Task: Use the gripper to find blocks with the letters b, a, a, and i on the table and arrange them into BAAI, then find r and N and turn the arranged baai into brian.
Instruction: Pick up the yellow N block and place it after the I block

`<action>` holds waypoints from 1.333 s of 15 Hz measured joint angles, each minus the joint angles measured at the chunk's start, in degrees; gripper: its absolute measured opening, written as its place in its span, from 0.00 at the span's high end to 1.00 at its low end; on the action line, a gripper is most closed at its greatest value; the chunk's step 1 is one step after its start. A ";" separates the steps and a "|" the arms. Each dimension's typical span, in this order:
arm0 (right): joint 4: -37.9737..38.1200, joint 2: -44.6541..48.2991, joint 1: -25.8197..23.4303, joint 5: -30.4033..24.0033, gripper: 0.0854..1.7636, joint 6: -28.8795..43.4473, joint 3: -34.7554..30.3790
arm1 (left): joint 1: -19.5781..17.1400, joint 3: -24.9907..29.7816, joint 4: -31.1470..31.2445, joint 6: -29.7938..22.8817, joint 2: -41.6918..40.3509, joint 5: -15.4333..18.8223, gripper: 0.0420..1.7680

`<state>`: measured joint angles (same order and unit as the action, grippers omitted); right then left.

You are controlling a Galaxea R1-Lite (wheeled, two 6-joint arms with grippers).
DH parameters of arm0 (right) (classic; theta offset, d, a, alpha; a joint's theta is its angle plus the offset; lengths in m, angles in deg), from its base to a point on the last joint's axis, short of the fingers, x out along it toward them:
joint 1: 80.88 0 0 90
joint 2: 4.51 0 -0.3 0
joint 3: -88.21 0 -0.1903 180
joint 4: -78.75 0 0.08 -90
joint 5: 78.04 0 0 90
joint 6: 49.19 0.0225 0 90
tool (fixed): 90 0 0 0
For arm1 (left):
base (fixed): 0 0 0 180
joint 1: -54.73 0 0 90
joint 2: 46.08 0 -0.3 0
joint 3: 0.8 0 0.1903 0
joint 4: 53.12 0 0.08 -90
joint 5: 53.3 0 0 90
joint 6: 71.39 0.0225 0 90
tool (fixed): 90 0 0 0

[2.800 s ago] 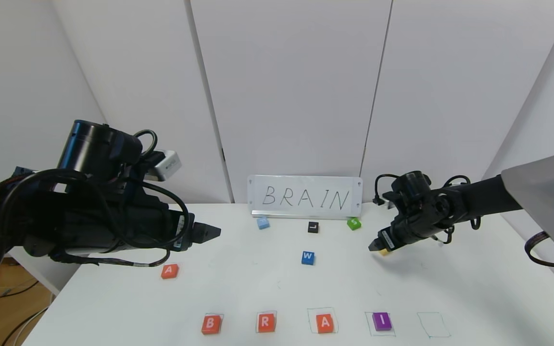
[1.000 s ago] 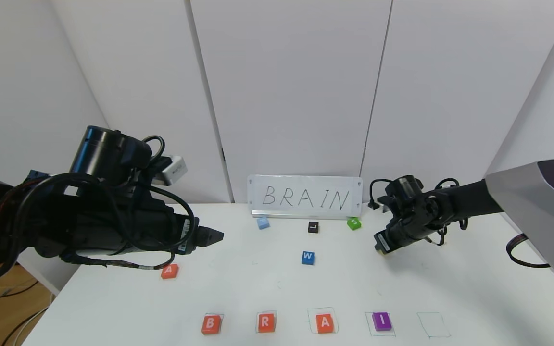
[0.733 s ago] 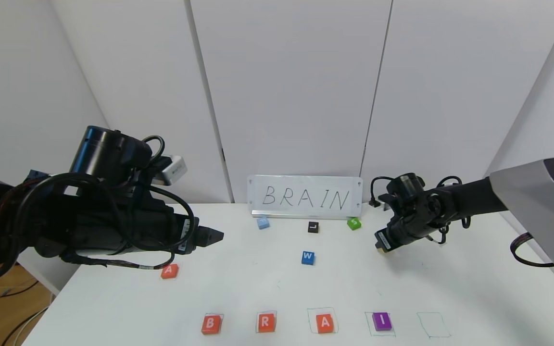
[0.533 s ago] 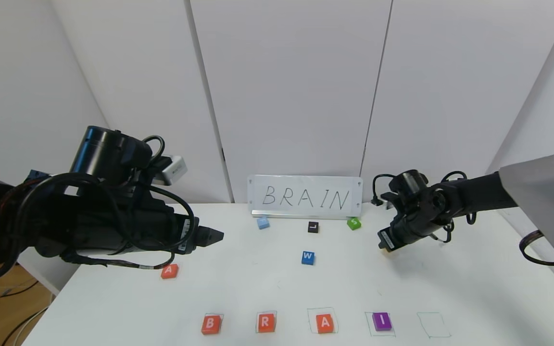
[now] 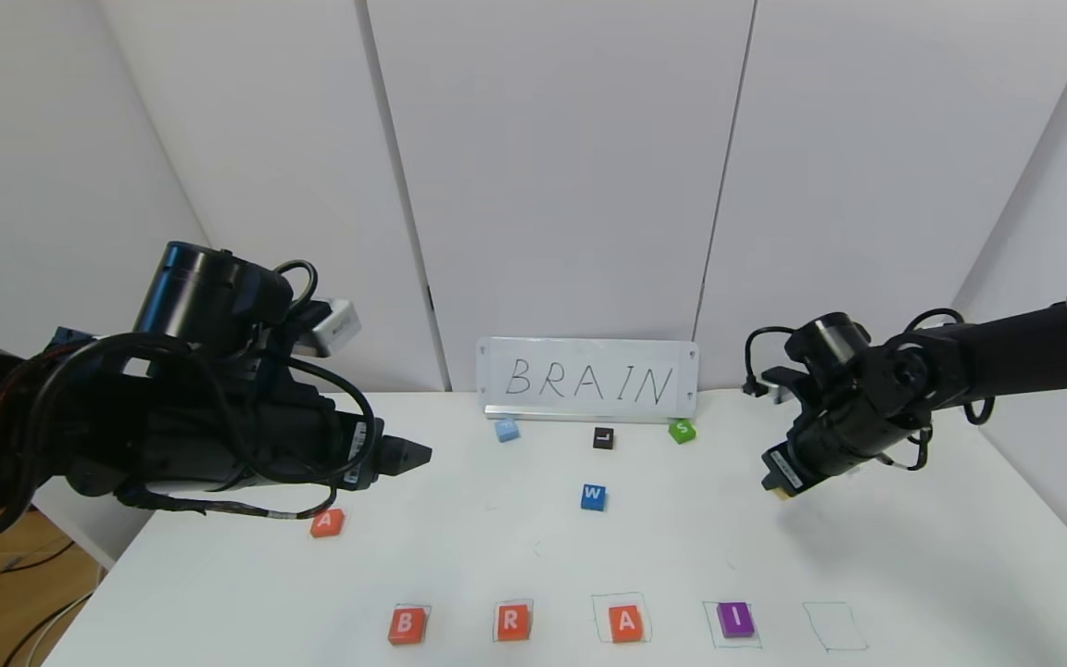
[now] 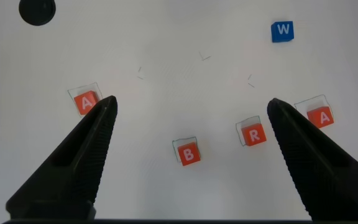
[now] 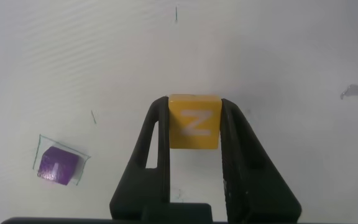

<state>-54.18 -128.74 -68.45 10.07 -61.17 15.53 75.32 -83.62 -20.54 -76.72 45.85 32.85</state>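
My right gripper [image 5: 777,486] is shut on the yellow N block [image 7: 194,121] and holds it above the table [image 5: 913,556] at the right. In the front row stand orange-red B [image 5: 407,625], orange-red R [image 5: 513,622], orange-red A [image 5: 625,622] and purple I [image 5: 735,619], each in a green drawn square. A second orange-red A [image 5: 327,522] lies apart at the left. My left gripper [image 5: 418,454] is open and empty, hovering above the table's left side; its wrist view shows B [image 6: 188,153], R [image 6: 254,134] and both A blocks [image 6: 87,102].
A white sign reading BRAIN [image 5: 587,380] stands at the back. Before it lie a light blue block [image 5: 507,430], a black L block [image 5: 603,438], a green S block [image 5: 682,431] and a blue W block [image 5: 593,497]. An empty green square [image 5: 834,626] is drawn right of I.
My right gripper closed on the yellow N block, lifted it off the table and moved right with it. The left arm has barely moved.
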 joint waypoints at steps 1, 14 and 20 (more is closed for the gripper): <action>-0.13 1.90 -0.18 -0.02 0.73 -1.15 -1.95 | 0.05 0.02 0.00 0.00 -0.12 0.00 0.03; -15.01 14.84 -4.44 -6.36 0.73 -21.48 -26.40 | 0.07 0.69 -0.07 1.04 -1.24 -0.09 0.03; -16.18 18.97 -7.52 -10.23 0.73 -36.79 -34.68 | 0.62 1.55 -0.13 2.24 -1.39 -0.09 0.03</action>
<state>-70.36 -109.77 -75.97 -0.16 -97.96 -19.15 75.94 -82.07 -20.67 -74.48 44.46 32.77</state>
